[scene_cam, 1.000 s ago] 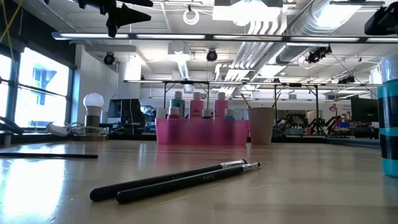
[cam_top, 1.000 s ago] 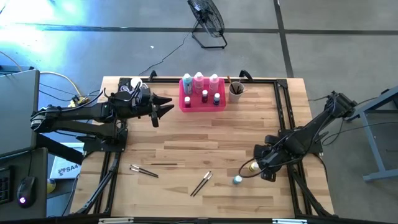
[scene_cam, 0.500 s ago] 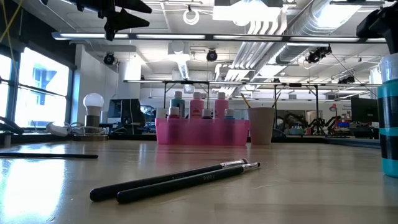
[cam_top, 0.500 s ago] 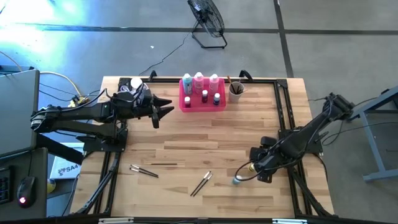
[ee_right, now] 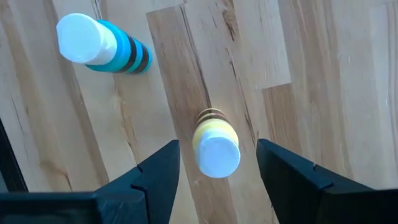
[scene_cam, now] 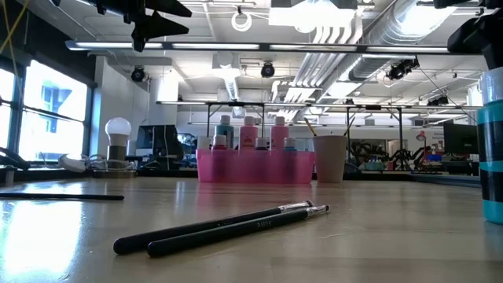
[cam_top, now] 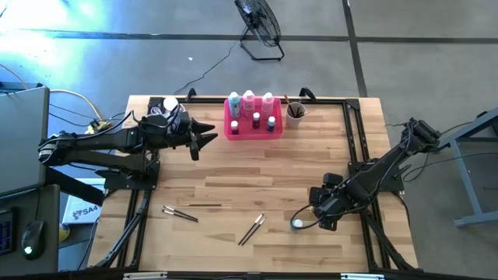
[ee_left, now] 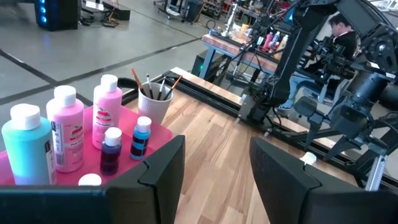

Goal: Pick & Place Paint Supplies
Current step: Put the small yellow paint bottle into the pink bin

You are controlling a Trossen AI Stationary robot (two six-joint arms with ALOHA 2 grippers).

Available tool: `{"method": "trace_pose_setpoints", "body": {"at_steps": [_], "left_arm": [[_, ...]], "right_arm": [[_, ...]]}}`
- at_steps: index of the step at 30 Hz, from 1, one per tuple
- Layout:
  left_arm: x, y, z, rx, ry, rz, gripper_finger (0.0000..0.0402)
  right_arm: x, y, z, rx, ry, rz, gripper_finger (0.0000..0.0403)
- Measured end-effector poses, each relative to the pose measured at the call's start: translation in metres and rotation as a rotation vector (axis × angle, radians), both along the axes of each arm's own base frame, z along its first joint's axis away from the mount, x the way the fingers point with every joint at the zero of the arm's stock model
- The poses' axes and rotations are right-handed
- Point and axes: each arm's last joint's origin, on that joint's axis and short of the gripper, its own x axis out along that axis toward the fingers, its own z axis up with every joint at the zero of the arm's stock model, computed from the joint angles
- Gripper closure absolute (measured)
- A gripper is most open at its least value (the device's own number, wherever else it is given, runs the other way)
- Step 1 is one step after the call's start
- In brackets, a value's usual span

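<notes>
Yellow tiny bottle (ee_right: 216, 144) stands upright near the table's right edge, and the right gripper (ee_right: 214, 163) hangs over it, fingers spread wide either side, not touching. Just beside it stands a teal tiny bottle (ee_right: 99, 42). Paintbrushes (cam_top: 251, 229) lie toward the front edge. Left gripper (cam_top: 204, 134) hovers near the pink tray (cam_top: 233, 131) at the back edge, jaws parted and empty.

The pale butcher-block wooden table (cam_top: 257, 179) looks smooth with a satin sheen. The bright pink rectangular tray (scene_cam: 255, 167) looks like translucent plastic. The small yellow white-capped bottle (ee_right: 214, 144) looks like glossy plastic.
</notes>
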Motion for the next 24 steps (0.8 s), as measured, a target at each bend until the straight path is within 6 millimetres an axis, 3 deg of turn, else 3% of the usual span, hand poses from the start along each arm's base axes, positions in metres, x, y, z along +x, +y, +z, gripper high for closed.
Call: {"method": "trace_pose_setpoints", "body": {"at_steps": [10,17,24], "left_arm": [[0.0,0.0,-0.001,-0.001,0.007,0.0,0.0224],[0.0,0.0,-0.001,-0.022,0.0,0.002,0.0224],[0.0,0.0,-0.001,-0.022,0.001,0.002,0.0224]], "right_arm": [[-0.001,0.0,-0.021,-0.022,0.039,-0.002,0.0196],[-0.001,-0.001,-0.023,-0.027,0.044,0.001,0.0198],[-0.001,-0.001,-0.023,-0.025,0.045,0.001,0.0228]]}}
